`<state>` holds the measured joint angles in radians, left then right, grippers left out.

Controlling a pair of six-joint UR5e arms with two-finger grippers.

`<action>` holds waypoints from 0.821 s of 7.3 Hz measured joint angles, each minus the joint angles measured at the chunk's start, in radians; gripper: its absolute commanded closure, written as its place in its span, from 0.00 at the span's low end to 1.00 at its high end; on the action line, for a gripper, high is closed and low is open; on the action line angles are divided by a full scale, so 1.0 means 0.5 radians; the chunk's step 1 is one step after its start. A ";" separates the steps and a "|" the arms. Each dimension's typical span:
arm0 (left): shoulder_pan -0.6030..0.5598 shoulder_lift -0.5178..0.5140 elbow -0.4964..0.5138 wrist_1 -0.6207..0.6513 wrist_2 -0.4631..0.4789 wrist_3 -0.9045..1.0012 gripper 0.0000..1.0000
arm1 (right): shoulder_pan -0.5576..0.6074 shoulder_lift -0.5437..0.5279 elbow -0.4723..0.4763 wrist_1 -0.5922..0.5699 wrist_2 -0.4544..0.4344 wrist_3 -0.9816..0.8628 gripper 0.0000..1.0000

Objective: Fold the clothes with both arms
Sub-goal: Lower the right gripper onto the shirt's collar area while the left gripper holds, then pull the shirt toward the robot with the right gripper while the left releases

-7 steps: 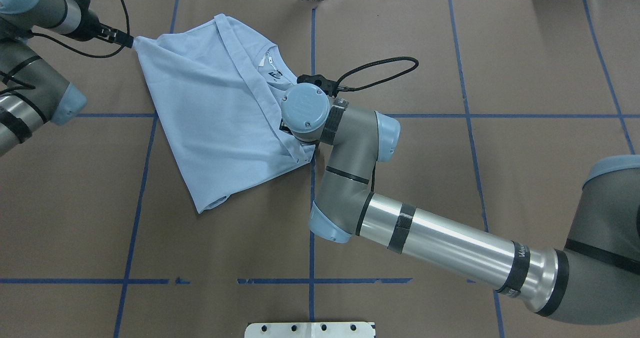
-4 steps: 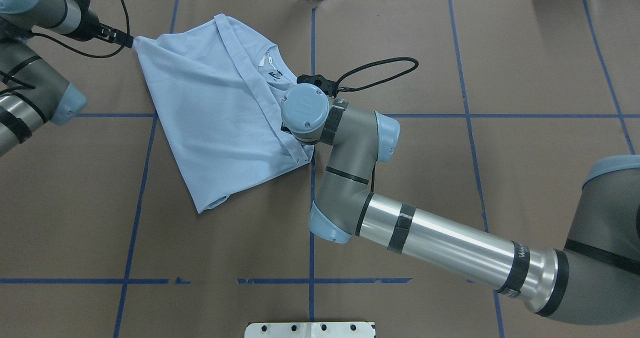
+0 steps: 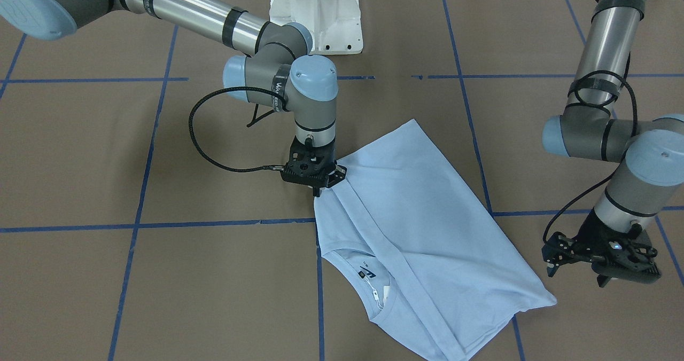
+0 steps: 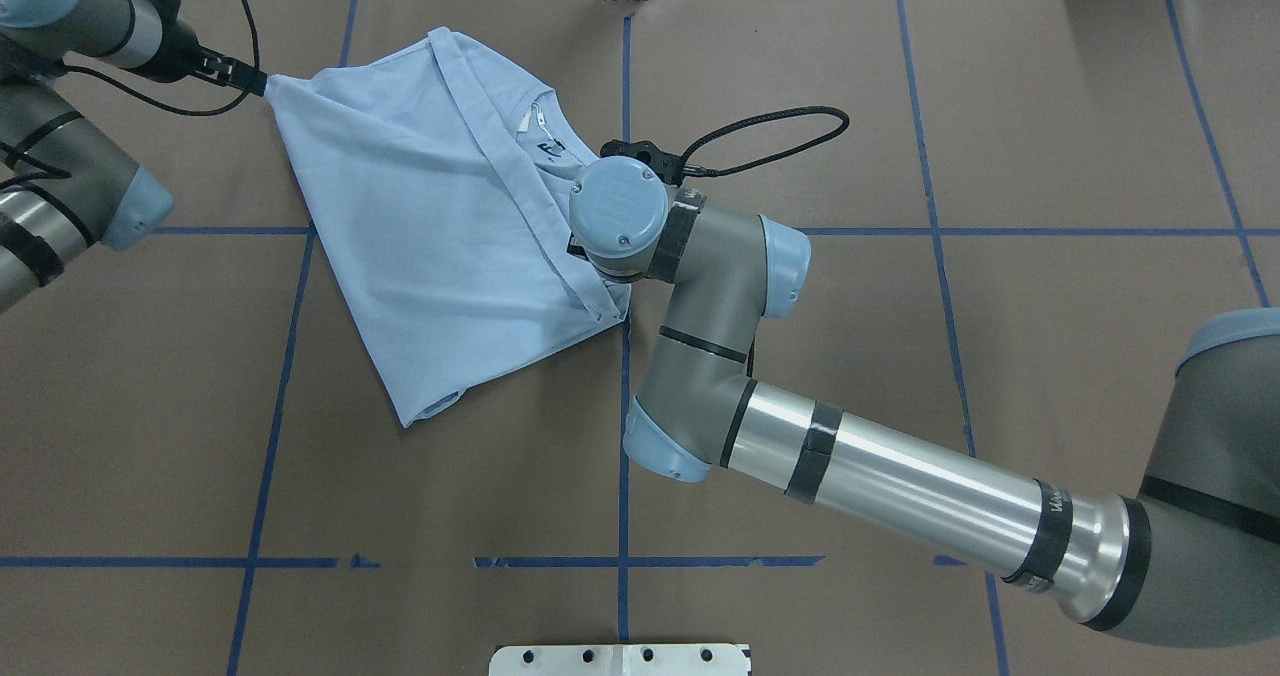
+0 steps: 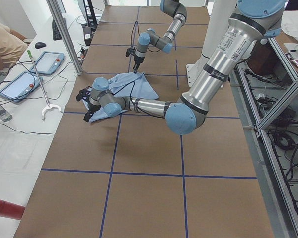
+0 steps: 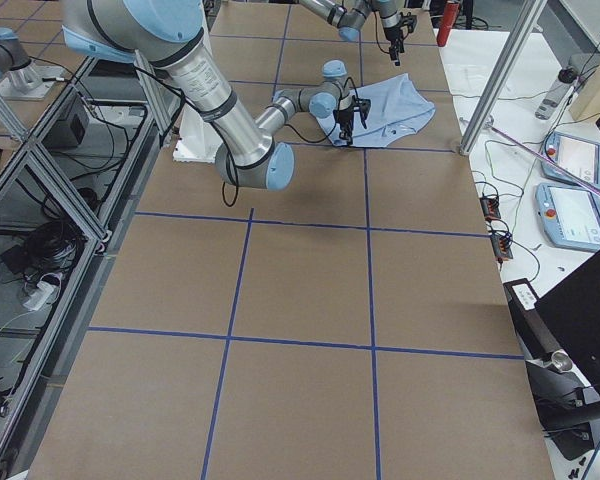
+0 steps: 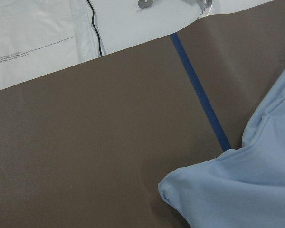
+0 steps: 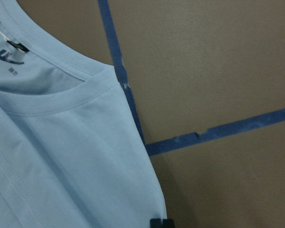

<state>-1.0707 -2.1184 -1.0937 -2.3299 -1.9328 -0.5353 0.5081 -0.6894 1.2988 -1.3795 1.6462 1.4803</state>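
Brown table (image 4: 900, 356) bears T-shirt (image 4: 430, 236), right gripper (image 3: 316, 189) pinching it, left gripper (image 3: 556, 269) clenched alongside.

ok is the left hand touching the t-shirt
Apart. The exterior front-facing view shows the left hand hovering beside the T-shirt, with bare brown table between it and the shirt's corner.

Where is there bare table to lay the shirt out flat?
The whole near strip in front of the shirt and the far right half, beyond the right arm, are bare brown table. The far left corner is crowded by the left arm and shirt.
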 measured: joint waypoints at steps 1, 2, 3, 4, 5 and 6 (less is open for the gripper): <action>0.000 0.000 0.000 0.000 0.000 0.000 0.00 | -0.004 -0.153 0.263 -0.114 0.002 0.000 1.00; 0.000 0.000 0.000 0.000 0.000 0.000 0.00 | -0.035 -0.348 0.588 -0.247 -0.006 0.003 1.00; 0.000 0.001 -0.001 0.000 0.000 0.000 0.00 | -0.121 -0.538 0.918 -0.382 -0.047 0.037 1.00; 0.000 0.002 -0.003 0.000 0.000 0.000 0.00 | -0.252 -0.667 1.172 -0.511 -0.135 0.132 1.00; 0.000 0.002 -0.005 0.000 0.000 0.000 0.00 | -0.392 -0.726 1.323 -0.616 -0.239 0.251 1.00; 0.000 0.001 -0.006 0.000 0.000 0.000 0.00 | -0.509 -0.747 1.395 -0.684 -0.327 0.339 1.00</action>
<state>-1.0707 -2.1178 -1.0970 -2.3301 -1.9328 -0.5353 0.2537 -1.0631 1.9965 -1.7216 1.4827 1.6498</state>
